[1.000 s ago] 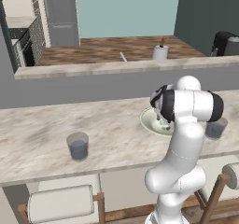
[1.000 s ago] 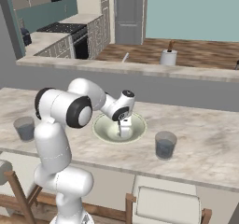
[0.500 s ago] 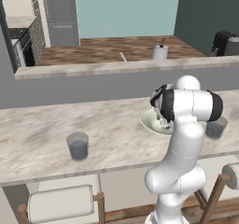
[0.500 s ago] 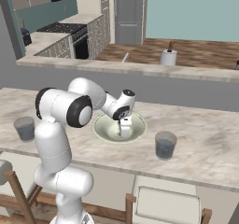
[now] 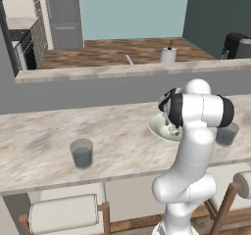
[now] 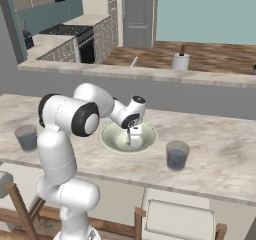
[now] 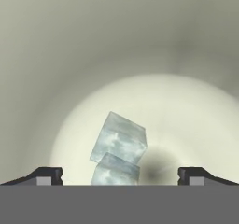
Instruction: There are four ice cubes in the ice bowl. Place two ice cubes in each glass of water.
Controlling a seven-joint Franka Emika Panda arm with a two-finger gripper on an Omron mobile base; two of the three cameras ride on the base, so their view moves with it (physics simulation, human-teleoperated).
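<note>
End effector is down inside the bowl, jaws spread wide, nothing gripped. Two ice cubes sit touching each other on the bowl's floor between the fingertips. One glass stands near the bowl on the surface, the other glass on the bowl's opposite side.

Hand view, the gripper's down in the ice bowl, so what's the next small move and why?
Probably ease straight down a little, then close. The gripper is open inside the ice bowl, and two ice cubes lie between its fingertips, one against the other, nearer the left tip. Nothing is gripped yet, so shifting slightly left may help single one out.
</note>
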